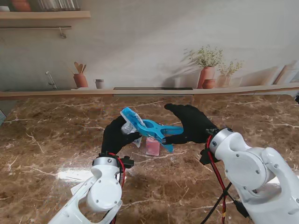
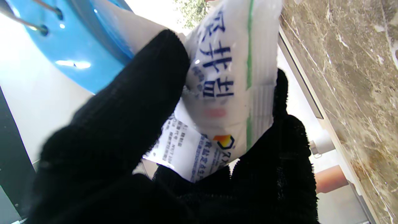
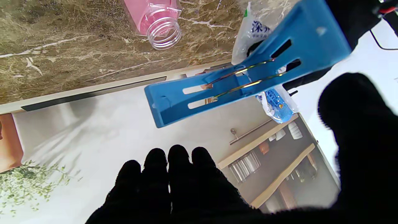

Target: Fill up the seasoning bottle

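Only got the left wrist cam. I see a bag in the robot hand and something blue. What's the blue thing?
Observer: A blue clip, clamped on the salt bag that the left robot hand holds.
Operator: Is the right one gripping it?
Observer: No. The right robot hand is open, fingers not closed on the handles.
Operator: Bottle?
Observer: The pink seasoning bottle stands uncapped on the table, between the hands.

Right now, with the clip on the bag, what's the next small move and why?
Probably close the right hand on the clip handles and squeeze it off. The left hand holds the bag, the clip clamps it shut, the right fingers are spread, not gripping, and the bottle stands uncapped.
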Motion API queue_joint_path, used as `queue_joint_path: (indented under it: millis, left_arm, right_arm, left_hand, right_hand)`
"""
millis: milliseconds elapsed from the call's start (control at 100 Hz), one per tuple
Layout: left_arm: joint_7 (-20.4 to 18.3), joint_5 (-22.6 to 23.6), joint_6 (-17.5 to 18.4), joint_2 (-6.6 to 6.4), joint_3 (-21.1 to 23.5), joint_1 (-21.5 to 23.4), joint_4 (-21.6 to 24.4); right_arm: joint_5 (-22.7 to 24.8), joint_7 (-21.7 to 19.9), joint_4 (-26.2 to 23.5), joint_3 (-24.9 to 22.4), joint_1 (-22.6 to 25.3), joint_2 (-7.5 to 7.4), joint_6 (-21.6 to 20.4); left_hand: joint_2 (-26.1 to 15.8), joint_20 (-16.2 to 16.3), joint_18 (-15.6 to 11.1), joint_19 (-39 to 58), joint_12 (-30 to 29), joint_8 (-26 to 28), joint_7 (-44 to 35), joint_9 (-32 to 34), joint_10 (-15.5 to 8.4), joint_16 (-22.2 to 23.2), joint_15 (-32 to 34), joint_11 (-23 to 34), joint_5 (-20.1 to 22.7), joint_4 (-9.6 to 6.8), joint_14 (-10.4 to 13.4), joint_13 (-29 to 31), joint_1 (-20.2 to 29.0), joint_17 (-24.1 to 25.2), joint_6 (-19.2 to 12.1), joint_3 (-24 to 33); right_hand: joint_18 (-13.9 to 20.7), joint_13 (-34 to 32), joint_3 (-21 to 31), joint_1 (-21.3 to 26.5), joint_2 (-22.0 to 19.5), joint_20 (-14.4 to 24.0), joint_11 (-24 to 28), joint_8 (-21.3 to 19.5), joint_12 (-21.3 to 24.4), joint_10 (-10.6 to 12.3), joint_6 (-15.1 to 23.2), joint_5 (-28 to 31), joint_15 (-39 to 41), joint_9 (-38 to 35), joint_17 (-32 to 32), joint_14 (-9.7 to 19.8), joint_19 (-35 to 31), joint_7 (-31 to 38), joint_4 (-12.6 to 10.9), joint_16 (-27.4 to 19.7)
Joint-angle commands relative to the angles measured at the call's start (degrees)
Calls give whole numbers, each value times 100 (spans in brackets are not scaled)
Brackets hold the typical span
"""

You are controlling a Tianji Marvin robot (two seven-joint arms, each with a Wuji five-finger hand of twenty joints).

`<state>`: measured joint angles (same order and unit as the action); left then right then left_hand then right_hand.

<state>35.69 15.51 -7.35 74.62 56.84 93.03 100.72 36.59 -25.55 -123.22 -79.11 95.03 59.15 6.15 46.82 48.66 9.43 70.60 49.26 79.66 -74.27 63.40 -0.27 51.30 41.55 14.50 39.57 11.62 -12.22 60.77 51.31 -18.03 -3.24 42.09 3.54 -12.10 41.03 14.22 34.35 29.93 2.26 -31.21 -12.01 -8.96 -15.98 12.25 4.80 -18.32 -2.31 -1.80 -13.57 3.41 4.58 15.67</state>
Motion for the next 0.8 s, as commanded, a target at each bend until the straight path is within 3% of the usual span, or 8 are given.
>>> queue_joint_path:
  millis: [0, 170, 290, 470, 570, 610, 700, 790]
  left_arm:
    - [29, 10, 9, 72, -65, -46, -46]
    - [98, 2, 52, 113, -202, -137, -104]
    - [143, 56, 84, 127, -272, -168, -122]
    - [171, 37, 186, 137, -301, -174, -146]
    - [180, 62, 272, 127, -297, -153, -153]
    - [178, 55, 314, 123, -288, -136, -150]
    - [217, 27, 377, 132, -277, -113, -162]
    - [255, 21, 453, 137, -268, -96, -183]
  right_arm:
    - [-82, 3, -38, -23, 110, -3, -10]
    - [86, -43, -83, 112, 126, -11, 48]
    - [546, -68, -51, 383, 53, -20, 276]
    - [2027, -295, 66, 707, -89, -29, 335]
    - [2762, -377, 127, 781, -127, -13, 214]
    - [2951, -381, 158, 807, -148, -6, 163]
    - [3316, -399, 210, 855, -195, 1, -7]
    - [3481, -289, 293, 937, -246, 11, -77]
  left_hand:
    - [-609, 211, -128, 100, 37, 61, -245, 670, -92, 57, -39, 165, 441, -636, 18, 247, 466, -50, -357, 1078]
    - [-606, 218, -136, 90, 38, 68, -240, 678, -105, 56, -31, 169, 465, -634, 20, 247, 471, -46, -353, 1090]
    - [-602, 223, -136, 87, 43, 74, -236, 678, -109, 57, -27, 175, 467, -634, 22, 245, 467, -47, -352, 1102]
    - [-591, 229, -140, 86, 44, 80, -233, 679, -108, 62, -18, 179, 468, -631, 20, 249, 469, -44, -352, 1110]
    - [-575, 232, -145, 80, 52, 85, -236, 687, -130, 65, -16, 191, 485, -632, 18, 244, 462, -37, -345, 1128]
    - [-573, 233, -149, 77, 54, 87, -235, 683, -141, 68, -12, 191, 486, -632, 33, 244, 459, -35, -344, 1136]
    - [-566, 235, -156, 70, 58, 93, -234, 685, -137, 76, -9, 196, 487, -626, 28, 238, 459, -29, -343, 1149]
    - [-566, 237, -159, 66, 57, 96, -232, 674, -138, 76, -13, 192, 487, -621, 29, 233, 459, -25, -343, 1153]
  right_hand:
    - [-33, -94, 68, -320, -14, 176, -27, 2, 90, -102, -52, 91, -20, -92, -111, -51, -126, 32, -118, 36]
    - [-137, 186, 101, -389, -47, 131, -222, 82, 256, -299, -186, -138, -190, 174, -143, -194, -40, -68, -134, -64]
    - [-246, 399, 128, -405, -13, -62, -309, 108, 490, -516, -349, -330, -343, 451, -109, -368, 177, -133, -135, -262]
    - [-269, 343, 120, -334, 80, -85, -195, 76, 502, -511, -302, -393, -302, 331, -71, -402, 193, -110, -126, -338]
    - [-237, 348, 135, -337, 71, -10, -13, -78, 428, -305, -87, -305, -235, 234, -95, -328, 116, 92, -133, -404]
    - [-200, 339, 136, -323, 71, 38, 96, -205, 314, -40, 72, -265, -176, 228, -105, -235, 67, 261, -140, -384]
    - [-114, 288, 148, -281, 93, 231, 427, -483, -248, 469, 520, 18, -63, -75, -141, 48, -120, 640, -162, -213]
    - [-72, 88, 177, -125, 222, 634, 557, -874, -727, 705, 1076, 750, 20, -483, -228, 186, -469, 1204, -191, -34]
